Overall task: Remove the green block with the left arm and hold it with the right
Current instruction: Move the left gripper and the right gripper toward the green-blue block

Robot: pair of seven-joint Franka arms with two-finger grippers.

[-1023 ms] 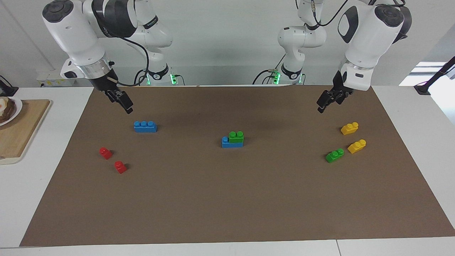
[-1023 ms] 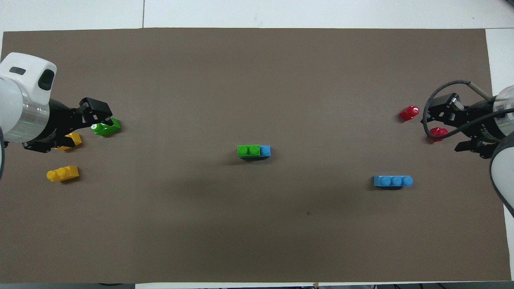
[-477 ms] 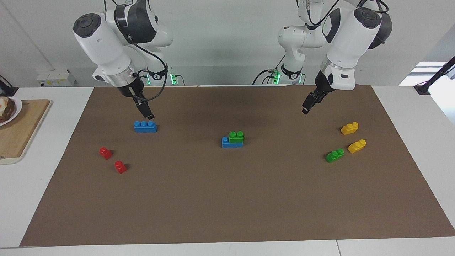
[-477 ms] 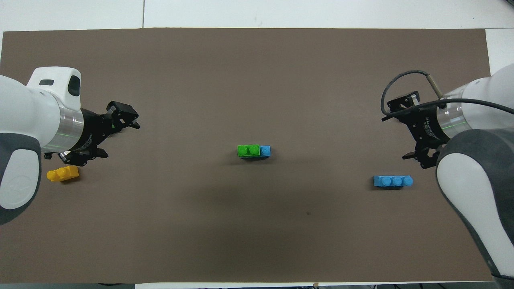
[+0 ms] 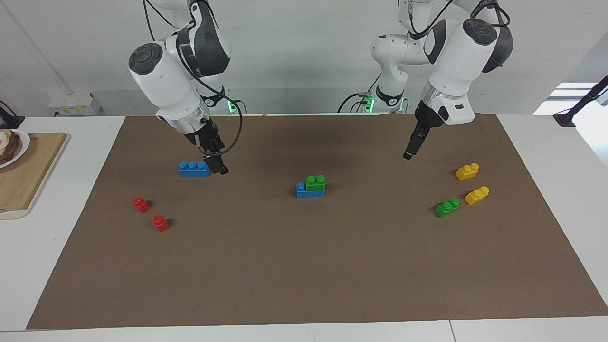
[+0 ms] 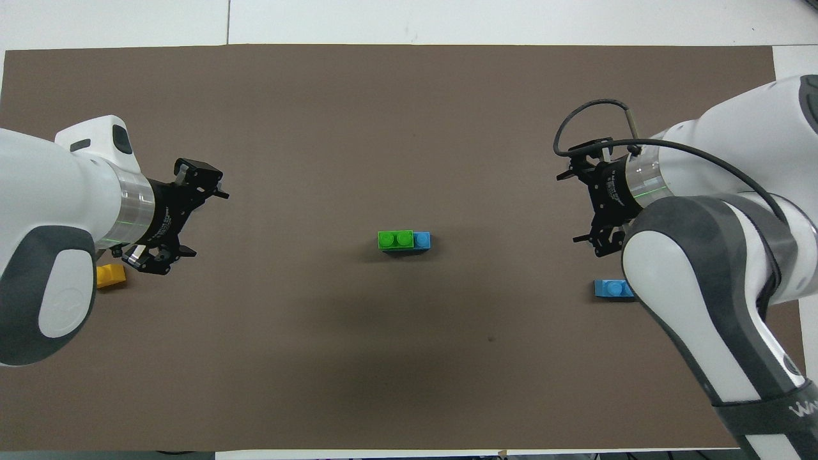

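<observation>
A green block [image 5: 316,183] sits pressed on a blue brick [image 5: 301,191] at the middle of the brown mat; the overhead view shows the green block [image 6: 395,239] and the blue brick [image 6: 422,240] too. A second green block [image 5: 447,207] lies loose toward the left arm's end, hidden under the arm in the overhead view. My left gripper [image 5: 408,153] [image 6: 208,224] hangs open and empty over bare mat between the two green blocks. My right gripper [image 5: 218,167] [image 6: 570,207] is open and empty, high over the mat near a loose blue three-stud brick [image 5: 194,169].
Two yellow bricks [image 5: 467,171] [image 5: 477,195] lie near the loose green block; one yellow brick [image 6: 110,276] peeks out in the overhead view. Two red bricks [image 5: 141,204] [image 5: 161,223] lie at the right arm's end. A wooden board [image 5: 23,171] lies off the mat there.
Both arms have swung in toward the middle of the mat. The right gripper has moved toward the centre, still high above the mat. The left gripper has shifted slightly toward the centre. No brick moved.
</observation>
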